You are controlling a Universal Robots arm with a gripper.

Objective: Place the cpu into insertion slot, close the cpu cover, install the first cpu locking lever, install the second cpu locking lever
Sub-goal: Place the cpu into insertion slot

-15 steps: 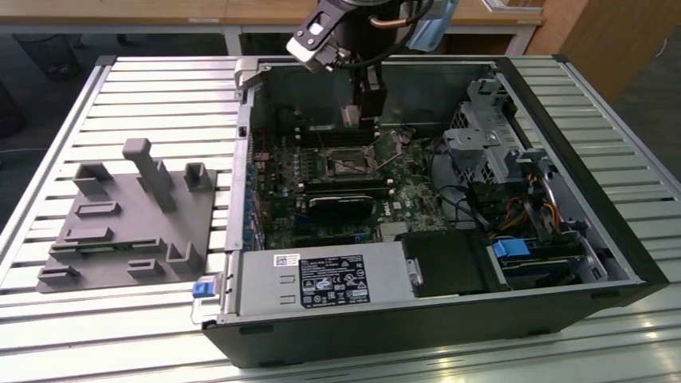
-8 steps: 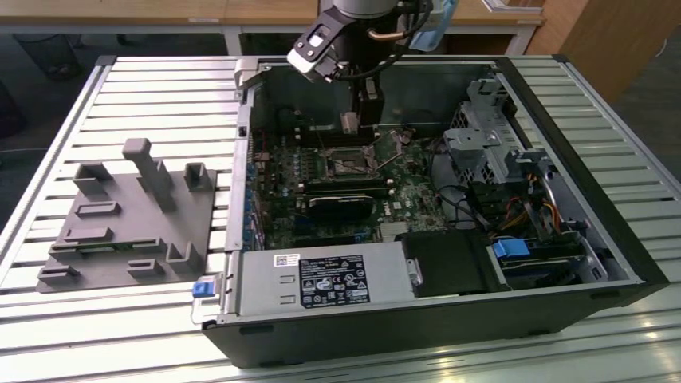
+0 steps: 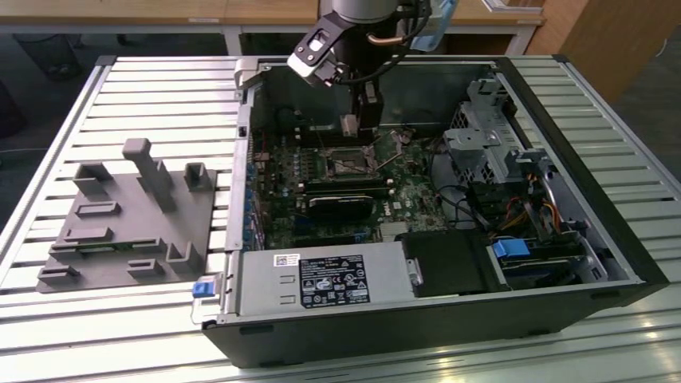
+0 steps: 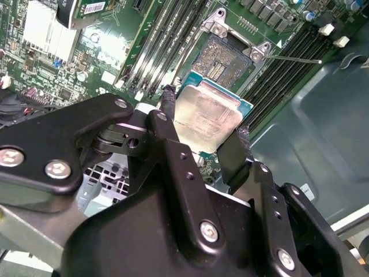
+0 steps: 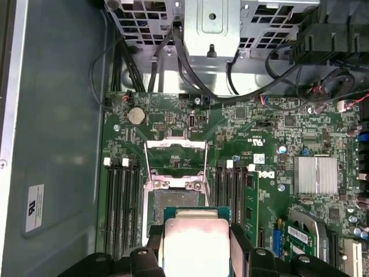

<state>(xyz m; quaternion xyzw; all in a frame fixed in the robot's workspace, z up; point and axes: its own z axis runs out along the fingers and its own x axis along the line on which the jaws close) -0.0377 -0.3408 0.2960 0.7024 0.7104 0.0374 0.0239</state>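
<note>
The gripper (image 4: 203, 122) holds the cpu (image 4: 209, 114) by two opposite edges, its jaws closed on it. I think this grip leaves the pale metal face and the underside free, so the chip can go down flat. In both wrist views the cpu hangs above the green board (image 5: 259, 127), just beside the slot (image 5: 176, 199) and not yet in it. The cover (image 5: 176, 145) stands swung up on the far side of the slot, which leaves the dark contact field bare; this seems to be why nothing blocks the way down. In the exterior view the arm reaches straight down into the open case (image 3: 447, 327), which lies on its side so that the board faces up. The case rests on a table (image 3: 159, 88) of pale metal slats. On the exterior view's left a grey fixture (image 3: 117, 231) with posts and pockets lies well apart from the case. Beyond the table there is wooden furniture and a dark floor.
</note>
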